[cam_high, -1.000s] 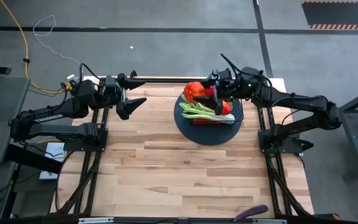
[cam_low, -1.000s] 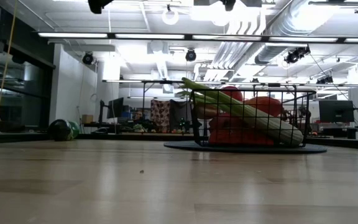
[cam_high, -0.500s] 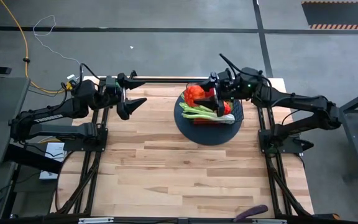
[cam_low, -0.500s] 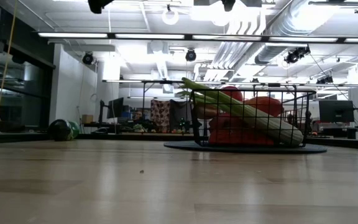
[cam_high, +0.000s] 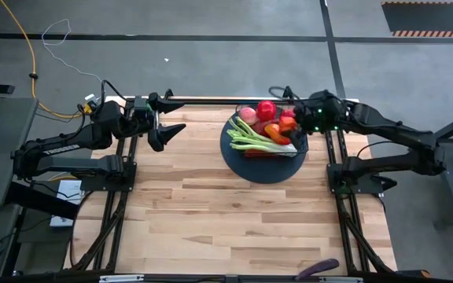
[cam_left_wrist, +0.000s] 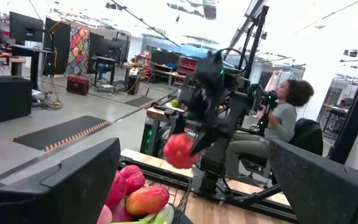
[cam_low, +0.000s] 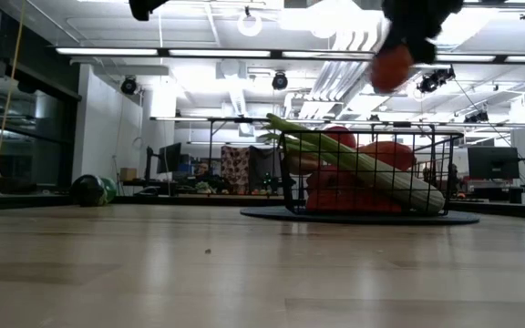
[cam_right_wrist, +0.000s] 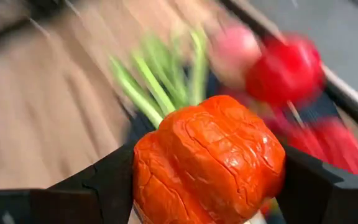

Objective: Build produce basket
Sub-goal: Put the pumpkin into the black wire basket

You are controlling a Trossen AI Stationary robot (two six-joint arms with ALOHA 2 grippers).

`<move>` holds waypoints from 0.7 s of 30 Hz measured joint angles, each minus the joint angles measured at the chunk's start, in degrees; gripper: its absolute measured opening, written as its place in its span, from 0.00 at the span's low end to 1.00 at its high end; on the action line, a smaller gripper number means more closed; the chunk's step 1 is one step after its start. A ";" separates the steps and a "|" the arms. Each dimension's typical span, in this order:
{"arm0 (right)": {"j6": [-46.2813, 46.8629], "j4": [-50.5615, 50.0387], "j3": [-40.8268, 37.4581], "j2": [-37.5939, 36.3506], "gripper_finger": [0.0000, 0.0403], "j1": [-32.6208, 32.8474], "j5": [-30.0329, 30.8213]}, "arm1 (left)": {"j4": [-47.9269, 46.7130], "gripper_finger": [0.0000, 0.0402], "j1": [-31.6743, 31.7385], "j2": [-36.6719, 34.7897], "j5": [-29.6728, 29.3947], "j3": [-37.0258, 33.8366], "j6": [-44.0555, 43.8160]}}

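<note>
The black wire basket (cam_high: 299,141) stands on its dark round disc (cam_high: 242,161) at the table's far middle. It holds produce: long green celery (cam_high: 250,138), a red round piece (cam_high: 266,109) and a pink piece (cam_high: 248,115). My right gripper (cam_high: 286,123) hangs over the basket's right part, shut on an orange ridged produce piece (cam_right_wrist: 207,165). The piece also shows in the low view (cam_low: 392,66), above the basket (cam_low: 367,173). My left gripper (cam_high: 170,130) waits open at the far left, nothing between its fingers. My right gripper pinches the orange piece between its two fingers (cam_right_wrist: 101,180), one on each of its opposite sides (cam_right_wrist: 143,168). The fingers slant down from the table's right side. The piece hangs lifted clear, well above the basket's rim.
A dark bar (cam_high: 203,100) runs along the table's far edge. Bare wood (cam_high: 226,220) stretches from the disc to the near edge. A purple thing (cam_high: 318,270) lies at the near right edge. A seated person (cam_left_wrist: 284,118) shows in the room beyond the table.
My right gripper has drawn back toward the table's right edge, tipped its fingers downward and sunk, so the orange piece now shows at the top of the low view. The red and pink pieces in the basket have come into sight from above.
</note>
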 joint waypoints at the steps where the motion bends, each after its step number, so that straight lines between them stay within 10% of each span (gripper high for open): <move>1: -0.09 -3.54 0.00 0.04 0.71 -0.29 1.15 | 0.00 0.99 0.00 0.00 0.00 0.00 -0.19; 21: -21.23 -13.73 -0.03 9.29 0.84 -0.99 12.20 | 0.00 0.99 0.00 0.00 0.00 0.00 -0.87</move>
